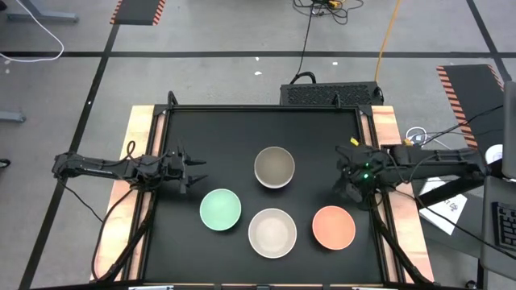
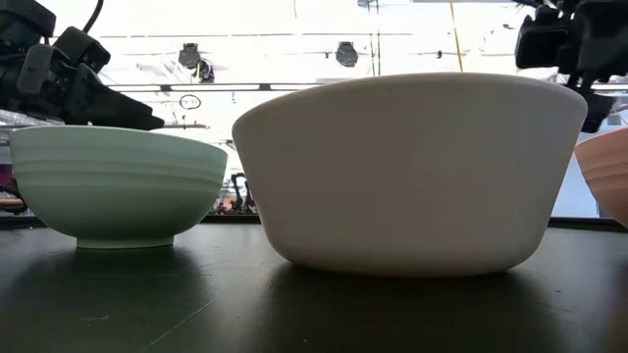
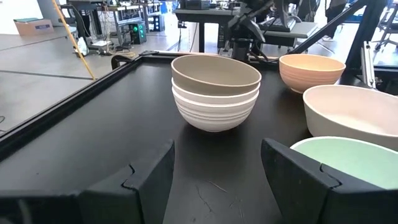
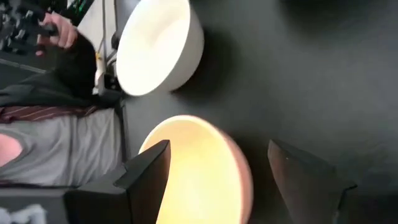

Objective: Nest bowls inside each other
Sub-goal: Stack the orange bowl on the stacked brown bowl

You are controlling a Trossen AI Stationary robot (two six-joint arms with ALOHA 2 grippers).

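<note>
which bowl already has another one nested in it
The white ribbed bowl at the table's far middle: the grey-brown bowl sits inside it. Mint, cream and salmon bowls stand alone.

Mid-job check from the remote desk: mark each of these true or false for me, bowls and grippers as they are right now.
1. The grey-brown bowl sits nested in a white bowl. True.
2. The mint green bowl is stacked inside the salmon-orange bowl. False: they stand apart, with the cream-beige bowl between them.
3. The left gripper holds a bowl. False: it is open and holds nothing, at the table's left side.
4. The right gripper is open above the salmon-orange bowl. True.
5. Four bowl positions show on the black table from above. True.
</note>
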